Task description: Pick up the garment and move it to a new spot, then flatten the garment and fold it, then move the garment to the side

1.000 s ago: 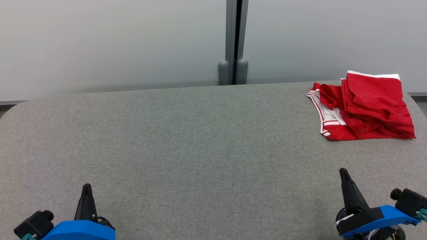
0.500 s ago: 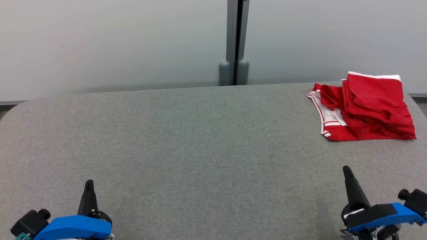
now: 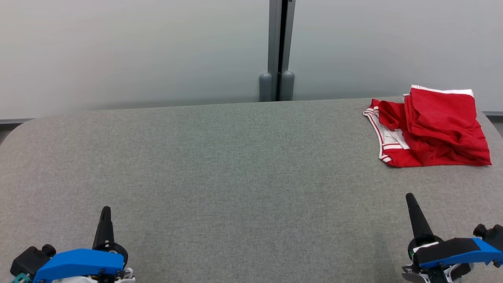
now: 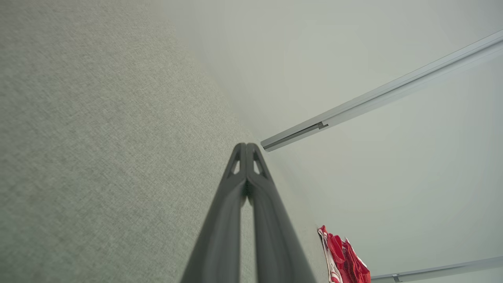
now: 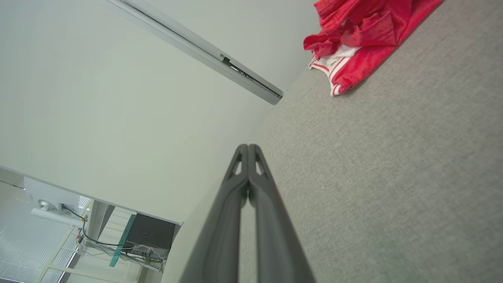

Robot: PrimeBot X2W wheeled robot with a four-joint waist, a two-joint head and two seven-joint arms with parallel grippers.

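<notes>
Both hands' tips sit slightly higher in the head view than a second ago; the view itself nudged a little too. Red fabric garment with white striped trim [image 3: 432, 125]: loosely folded, rumpled, lying at the far right corner of the grey fabric surface [image 3: 243, 165], nothing touching it. My left hand [image 3: 105, 210]: near left, fingers pressed together, pointing away from me. My right hand [image 3: 409, 196]: near right, fingers together too, well short of the garment, holding nothing.
</notes>
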